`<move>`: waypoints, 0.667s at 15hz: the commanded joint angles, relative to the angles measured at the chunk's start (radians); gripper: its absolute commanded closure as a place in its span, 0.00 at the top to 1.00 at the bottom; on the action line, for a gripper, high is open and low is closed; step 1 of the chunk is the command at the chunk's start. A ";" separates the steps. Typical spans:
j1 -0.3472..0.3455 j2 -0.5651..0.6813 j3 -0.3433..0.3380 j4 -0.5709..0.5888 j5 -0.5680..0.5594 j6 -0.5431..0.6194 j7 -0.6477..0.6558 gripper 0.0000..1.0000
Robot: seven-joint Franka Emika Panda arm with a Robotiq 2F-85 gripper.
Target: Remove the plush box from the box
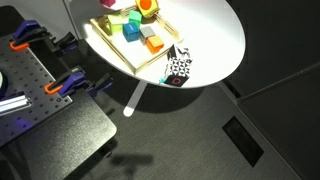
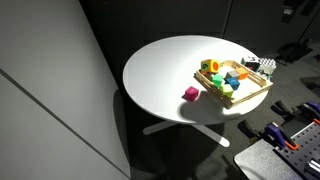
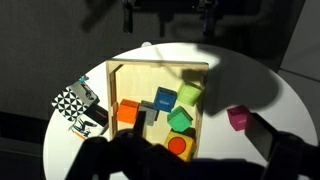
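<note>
The plush box (image 3: 177, 146), yellow with an orange-red circle, lies inside the box (image 3: 160, 67), a shallow pale wood tray, at the edge nearest the wrist camera. It also shows in both exterior views (image 1: 147, 7) (image 2: 210, 67) at one end of the tray (image 1: 110, 45) (image 2: 250, 95). My gripper (image 3: 200, 128) is open and empty. It hovers well above the tray, its dark fingers framing the plush box and a green block (image 3: 180, 120). The fingers touch nothing.
An orange block (image 3: 127, 111), a blue block (image 3: 163, 99) and a yellow-green block (image 3: 189, 93) also lie in the tray. A magenta block (image 3: 237, 118) (image 2: 189, 94) lies on the white round table outside the tray. A black-and-white patterned cube (image 3: 72, 103) (image 1: 178, 67) lies beside the tray.
</note>
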 commanded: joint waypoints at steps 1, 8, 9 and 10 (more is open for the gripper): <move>-0.014 0.053 -0.007 0.058 0.018 -0.020 0.012 1.00; -0.029 0.202 -0.031 0.169 0.041 -0.046 0.011 1.00; -0.029 0.226 -0.034 0.184 0.045 -0.051 0.009 1.00; -0.030 0.252 -0.037 0.197 0.048 -0.053 0.006 1.00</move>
